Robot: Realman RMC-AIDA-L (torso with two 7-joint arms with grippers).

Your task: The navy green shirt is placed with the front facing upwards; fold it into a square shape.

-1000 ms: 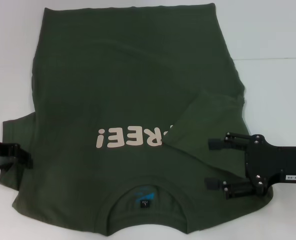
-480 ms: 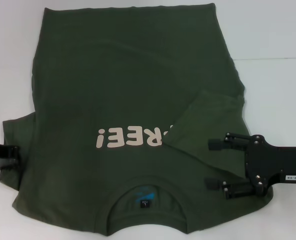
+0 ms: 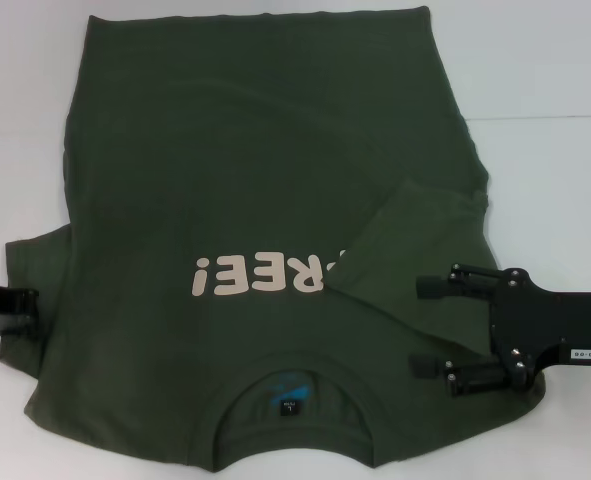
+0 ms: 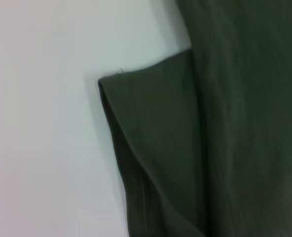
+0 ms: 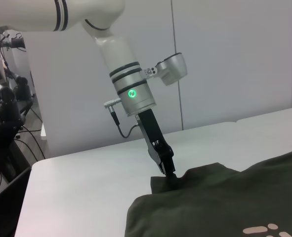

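Meanwhile, the left gripper (image 5: 168, 173) pinches the navy green shirt (image 3: 265, 200) sleeve; the right gripper (image 3: 430, 328) hovers spread above its other shoulder.

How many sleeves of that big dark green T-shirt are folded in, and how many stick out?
1 each. On the dark olive-green cotton T-shirt, the right sleeve lies folded over the chest near the open right gripper; the left sleeve sticks out, with the left gripper at its edge.

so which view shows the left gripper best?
Right wrist view: the left gripper is seen whole from across the table, tip on the shirt's sleeve. Head view clips it at the edge. Left wrist view shows only sleeve.
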